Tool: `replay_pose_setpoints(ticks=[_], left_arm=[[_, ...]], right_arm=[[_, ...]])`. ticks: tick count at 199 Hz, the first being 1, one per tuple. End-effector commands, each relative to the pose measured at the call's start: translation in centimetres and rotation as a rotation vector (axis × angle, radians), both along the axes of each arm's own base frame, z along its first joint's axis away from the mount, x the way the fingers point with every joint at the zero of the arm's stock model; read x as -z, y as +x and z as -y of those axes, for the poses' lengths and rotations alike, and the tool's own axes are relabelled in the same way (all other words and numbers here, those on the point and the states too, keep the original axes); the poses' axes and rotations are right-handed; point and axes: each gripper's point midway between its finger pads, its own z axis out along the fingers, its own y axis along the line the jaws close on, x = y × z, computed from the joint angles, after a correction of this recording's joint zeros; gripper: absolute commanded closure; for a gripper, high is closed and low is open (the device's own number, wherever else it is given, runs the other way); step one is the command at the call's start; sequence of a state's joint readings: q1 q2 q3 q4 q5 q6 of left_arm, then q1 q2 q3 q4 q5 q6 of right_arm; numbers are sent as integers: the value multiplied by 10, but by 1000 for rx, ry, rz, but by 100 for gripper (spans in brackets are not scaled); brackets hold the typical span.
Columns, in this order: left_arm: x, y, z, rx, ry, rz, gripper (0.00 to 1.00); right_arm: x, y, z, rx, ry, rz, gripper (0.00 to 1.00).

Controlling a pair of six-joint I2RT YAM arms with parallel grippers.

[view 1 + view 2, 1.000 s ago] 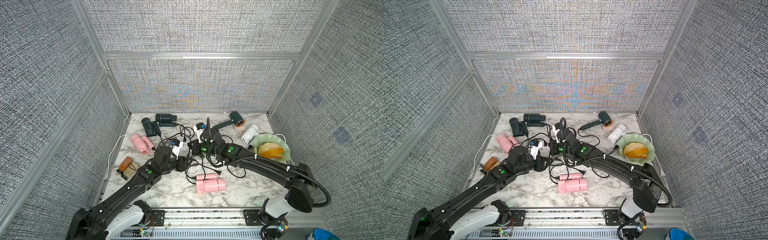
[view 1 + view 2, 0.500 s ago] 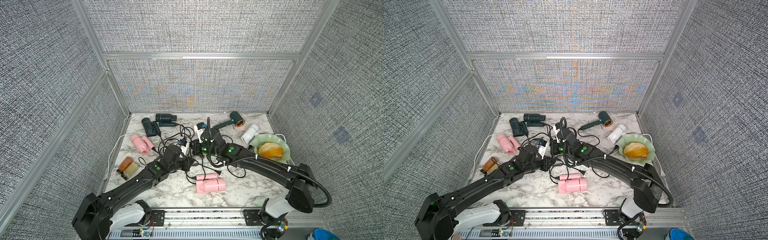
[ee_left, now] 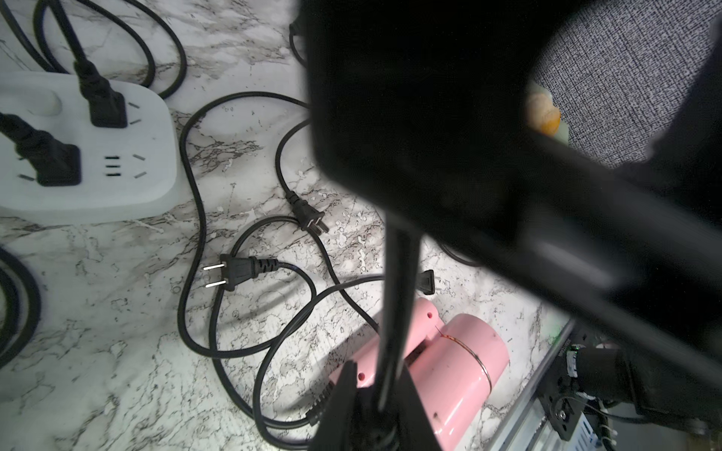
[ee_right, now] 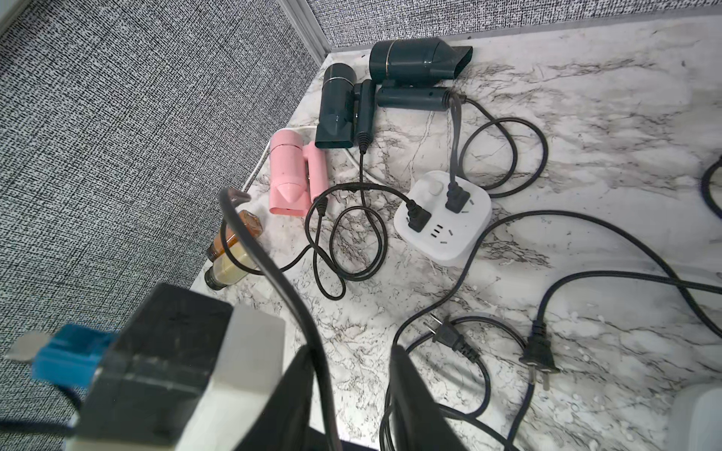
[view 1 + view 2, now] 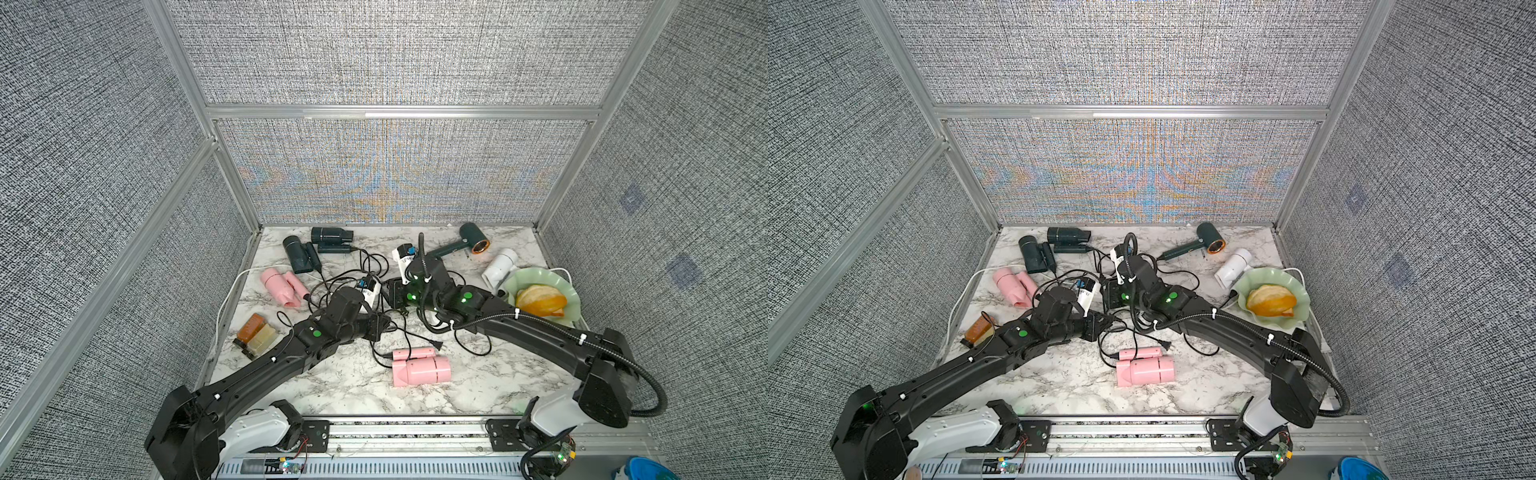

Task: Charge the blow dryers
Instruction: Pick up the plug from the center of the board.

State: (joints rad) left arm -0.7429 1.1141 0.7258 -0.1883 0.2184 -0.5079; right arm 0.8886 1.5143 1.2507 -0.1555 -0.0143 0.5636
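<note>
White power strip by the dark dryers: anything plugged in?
Yes: two black plugs sit in the white power strip; its other sockets are empty.

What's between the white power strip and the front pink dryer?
In the left wrist view, looped black cords and two unplugged plugs lie on the marble between the power strip and the pink dryer; nothing else.
</note>
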Motion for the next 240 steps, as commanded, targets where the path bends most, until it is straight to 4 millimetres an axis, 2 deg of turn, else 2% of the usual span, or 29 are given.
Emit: replay_pose_setpoints(ticks=[1, 23, 64, 124, 177, 240], left_arm=[[-7, -4, 1, 42, -36, 20, 88], [-14, -7, 0, 68, -69, 42, 88], [-26, -21, 5, 202, -89, 120, 88], [-30, -27, 4, 244, -91, 159, 87], [-28, -25, 3, 229, -87, 158, 86], [-36, -31, 2, 232, -147, 163, 86]], right_arm=[[-7, -13, -2, -87, 30, -5, 56], [-7, -25, 1, -147, 74, -17, 56], [0, -43, -7, -265, 118, -64, 56], [6, -47, -25, -350, 141, -125, 57], [9, -46, -27, -348, 138, -142, 80], [3, -40, -17, -302, 130, -115, 90]])
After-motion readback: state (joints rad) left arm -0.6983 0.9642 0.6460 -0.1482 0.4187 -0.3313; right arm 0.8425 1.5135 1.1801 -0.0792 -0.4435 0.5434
